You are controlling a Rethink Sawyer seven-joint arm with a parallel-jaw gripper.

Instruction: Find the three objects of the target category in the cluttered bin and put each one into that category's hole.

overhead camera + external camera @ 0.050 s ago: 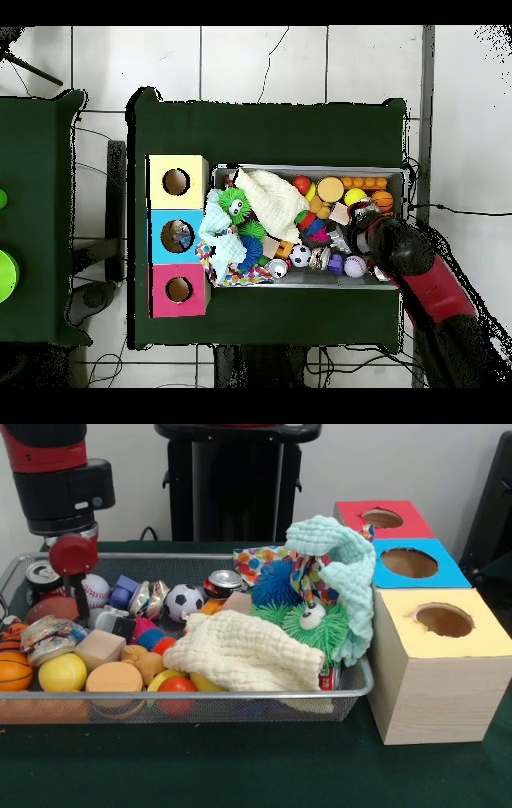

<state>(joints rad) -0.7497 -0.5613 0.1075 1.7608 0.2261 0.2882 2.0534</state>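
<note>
Shows the gripper [79, 595] low over the left end of the wire bin [240, 696] as seen from the front, just beside the baseball [95, 590] and a dented soda can [40, 576]. Cannot tell from either view how far apart it stands or whether it has hold of anything. Gives no sign of which category is wanted, so treats the nearest candidates in turn. For the baseball, soccer ball [183, 600], yellow ball [62, 672] and basketball [14, 670]: probably light, round and prone to roll, so best pinched across the widest part from straight above. For the soda can and the second can [224, 582]: probably thin-walled, slick and easily crushed, so best taken gently across the body. For the cream cloth [248, 656] and mint cloth [344, 576]: limp and likely to drag neighbours along, so best gathered at a raised fold. Places the red box [416, 526], blue box [448, 572] and yellow box [432, 664], each with one round hole on top, against the opposite end of the bin, well apart from the gripper. Leaves little free room inside the bin, with objects touching on all sides. Calls for a clear lift above the rim, the heaped cloths and the green fuzzy toy [308, 624] before any crossing to the holes.
</note>
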